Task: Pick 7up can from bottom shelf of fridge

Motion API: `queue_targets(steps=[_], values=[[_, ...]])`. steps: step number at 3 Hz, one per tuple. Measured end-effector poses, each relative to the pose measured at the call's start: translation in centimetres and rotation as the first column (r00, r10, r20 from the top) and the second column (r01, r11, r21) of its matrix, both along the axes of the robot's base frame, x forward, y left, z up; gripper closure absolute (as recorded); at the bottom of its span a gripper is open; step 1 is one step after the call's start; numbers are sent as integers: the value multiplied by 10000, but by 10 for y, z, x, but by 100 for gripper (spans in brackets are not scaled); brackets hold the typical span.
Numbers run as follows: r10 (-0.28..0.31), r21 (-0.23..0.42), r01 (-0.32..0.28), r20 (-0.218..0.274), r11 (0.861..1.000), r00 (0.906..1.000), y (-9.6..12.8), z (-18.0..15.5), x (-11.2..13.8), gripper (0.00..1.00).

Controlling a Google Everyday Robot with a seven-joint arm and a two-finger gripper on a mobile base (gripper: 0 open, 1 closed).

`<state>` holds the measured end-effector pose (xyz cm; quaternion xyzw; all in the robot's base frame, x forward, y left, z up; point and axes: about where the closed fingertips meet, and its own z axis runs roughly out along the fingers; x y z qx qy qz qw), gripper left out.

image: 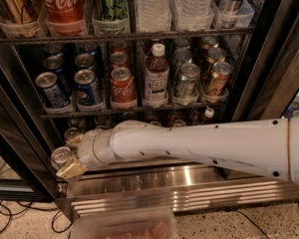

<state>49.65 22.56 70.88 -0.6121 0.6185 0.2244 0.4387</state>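
One 7up can (61,156) clamped in pincer (66,158); fridge (249,83) btm left

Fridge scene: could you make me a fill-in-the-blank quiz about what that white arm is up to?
The gripper holds the 7up can at the fridge's ____ shelf.
The can's top is ____.
On the shelf above, a bottle stands beside a ____ Coca-Cola can.
Missing words: bottom, silver, red.

7up can (60,156): silver top up | bottom shelf (149,162), front-left edge | hand (69,157) clasping it
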Motion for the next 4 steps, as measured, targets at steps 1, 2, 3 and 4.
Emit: queue_targets(steps=[1, 2, 3, 4], values=[[123, 72, -122, -57, 9999, 9999, -2, -1, -4, 100], [452, 338, -439, -389, 9985, 9982, -11, -3, -19, 100], [658, 567, -615, -768, 9965, 9949, -32, -1, -39, 100], [794, 713, -724, -1013, 9948, 9917, -53, 6, -57, 100]])
